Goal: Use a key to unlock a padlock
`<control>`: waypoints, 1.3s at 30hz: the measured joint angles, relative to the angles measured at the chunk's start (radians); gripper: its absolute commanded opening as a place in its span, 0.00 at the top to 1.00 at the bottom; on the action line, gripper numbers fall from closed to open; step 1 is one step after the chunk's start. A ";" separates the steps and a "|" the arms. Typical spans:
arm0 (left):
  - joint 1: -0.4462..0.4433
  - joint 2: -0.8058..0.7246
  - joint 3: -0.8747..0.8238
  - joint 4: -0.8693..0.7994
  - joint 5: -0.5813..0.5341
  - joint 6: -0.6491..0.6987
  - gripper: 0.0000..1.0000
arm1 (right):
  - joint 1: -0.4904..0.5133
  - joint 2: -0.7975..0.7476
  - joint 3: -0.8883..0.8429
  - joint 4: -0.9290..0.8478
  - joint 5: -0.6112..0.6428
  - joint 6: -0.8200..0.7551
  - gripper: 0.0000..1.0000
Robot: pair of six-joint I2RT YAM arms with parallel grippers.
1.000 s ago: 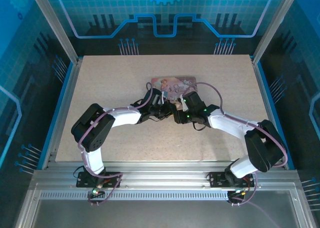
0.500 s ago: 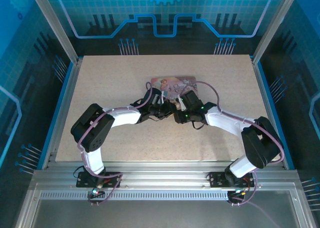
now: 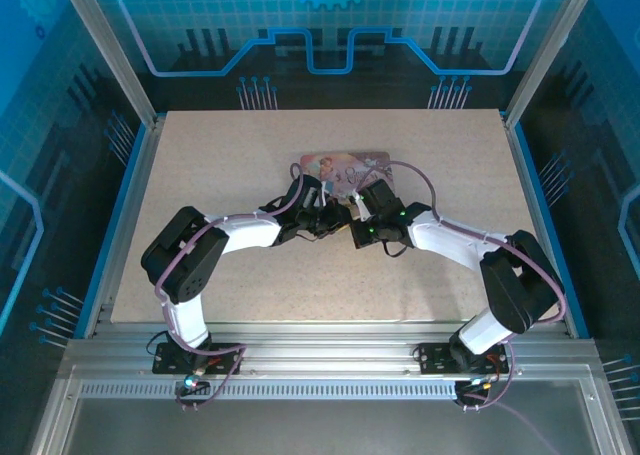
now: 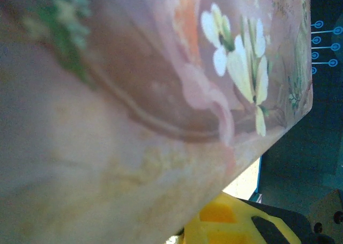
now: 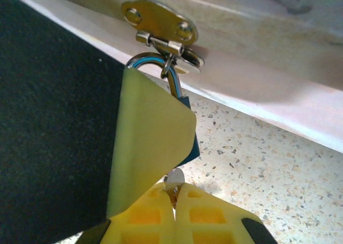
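The padlock [image 5: 191, 145] hangs by its shackle from the brass hasp [image 5: 161, 20] on the pink box [image 3: 345, 162], just above the desk [image 5: 257, 163], its blue body half hidden behind the left pincer's yellow finger [image 5: 150, 147]. The right pincer [image 5: 174, 201] is closed tight directly below it, nipping a small bit of metal that I judge to be the key [image 5: 172, 178]. The left pincer [image 3: 322, 215] is closed on the padlock's body. The lock is light, hard and held steady, so it will hardly twist away from a push. The key is thin and slippery, best pinched flat across its head
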 measured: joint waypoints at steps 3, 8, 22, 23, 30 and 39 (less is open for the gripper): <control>0.001 -0.002 0.000 -0.008 0.000 0.003 0.96 | 0.000 0.000 -0.009 0.014 -0.008 0.000 1.00; 0.000 -0.005 -0.009 -0.013 -0.004 0.008 0.96 | 0.000 -0.006 -0.045 0.065 -0.022 0.011 0.69; -0.002 -0.025 -0.034 0.002 0.013 0.007 0.96 | -0.015 -0.190 -0.155 0.107 -0.041 0.021 0.54; -0.002 -0.025 -0.034 0.002 0.013 0.007 0.96 | -0.016 -0.188 -0.155 0.108 -0.042 0.021 0.54; -0.002 -0.027 -0.034 0.004 0.023 0.006 0.96 | -0.015 -0.143 -0.146 0.112 -0.059 0.020 0.55; -0.002 -0.033 -0.034 0.005 0.035 0.003 0.96 | -0.015 -0.072 -0.100 0.124 -0.071 0.008 0.63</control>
